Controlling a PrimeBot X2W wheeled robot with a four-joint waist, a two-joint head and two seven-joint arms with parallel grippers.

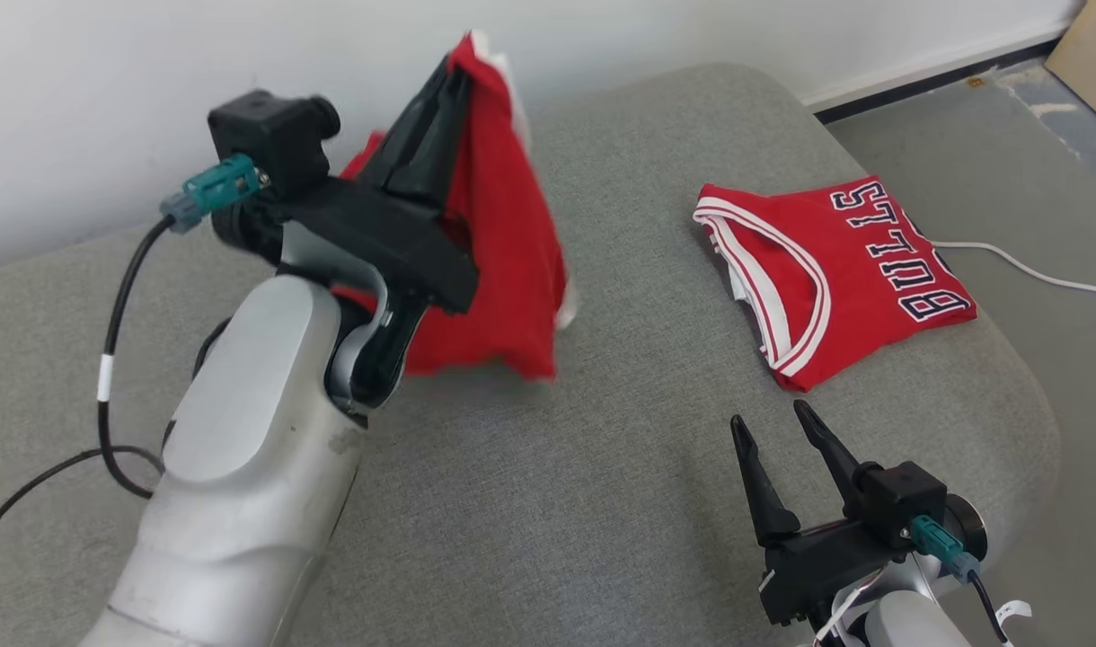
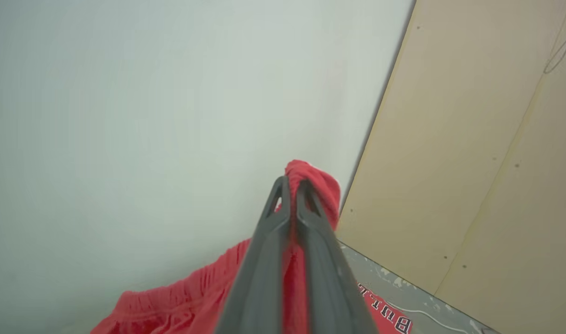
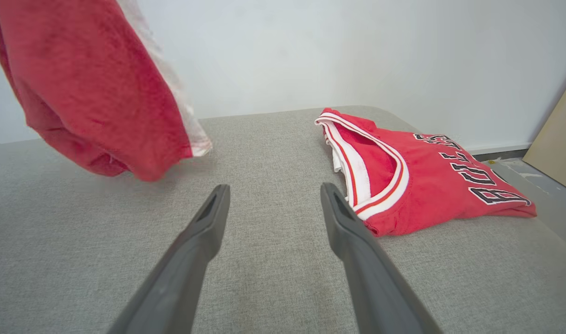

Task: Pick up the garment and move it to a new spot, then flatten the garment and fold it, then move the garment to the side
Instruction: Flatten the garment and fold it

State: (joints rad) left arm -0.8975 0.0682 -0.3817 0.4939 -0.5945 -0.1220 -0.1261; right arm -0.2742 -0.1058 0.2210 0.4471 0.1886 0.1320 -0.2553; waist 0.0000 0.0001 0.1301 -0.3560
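Right gripper at 5 o'clock: jaws spread, nothing in them, low over the grey cushion. Left gripper at 11 o'clock: clenched on a bunch of the red shorts, with fabric pinched between the fingers. The rest hangs down, and we can't tell if the hem clears the cushion. Folded Bulls jersey lies at 2 o'clock, well apart from the shorts. White wall behind.

We read this as step one, pick-and-move, mid-carry. Next move calls for a bare patch toward 6 o'clock and a lowering without bunching. The right gripper then takes a second edge for flattening.
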